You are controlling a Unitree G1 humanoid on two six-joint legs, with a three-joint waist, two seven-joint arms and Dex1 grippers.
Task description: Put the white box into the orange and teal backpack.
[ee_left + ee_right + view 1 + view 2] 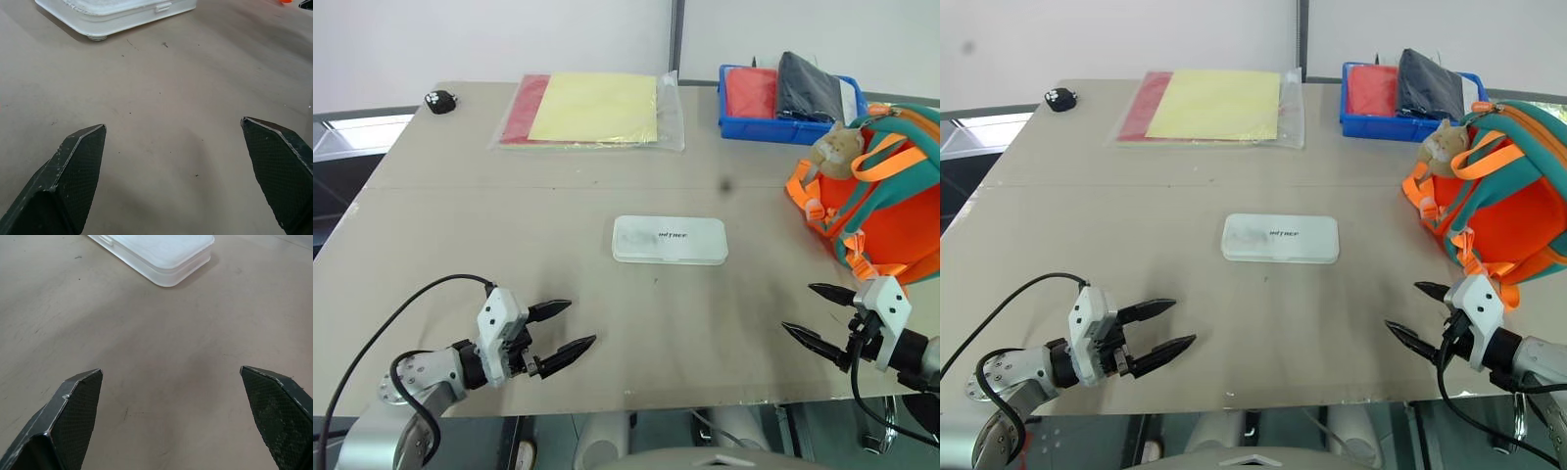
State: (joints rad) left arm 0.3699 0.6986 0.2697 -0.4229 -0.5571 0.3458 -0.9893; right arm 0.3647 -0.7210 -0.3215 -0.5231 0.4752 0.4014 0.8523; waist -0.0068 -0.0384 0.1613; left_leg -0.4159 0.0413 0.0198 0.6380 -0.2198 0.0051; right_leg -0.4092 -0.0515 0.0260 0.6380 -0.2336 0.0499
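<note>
Both grippers, left gripper (564,327) and right gripper (814,313), hang spread and empty at lower frame; the white box (670,240) at center awaits grasping, the orange and teal backpack (889,196) at right.

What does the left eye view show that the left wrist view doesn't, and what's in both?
Left eye alone: the backpack at the table's right edge, the blue bin behind it, the clear sleeve at the back, and the right gripper, open and empty. Left wrist alone: a close look at the box's near side wall with its small foot resting on the table. Both: the white box, lying flat, the bare table, and the left gripper, open, empty and short of the box.
</note>
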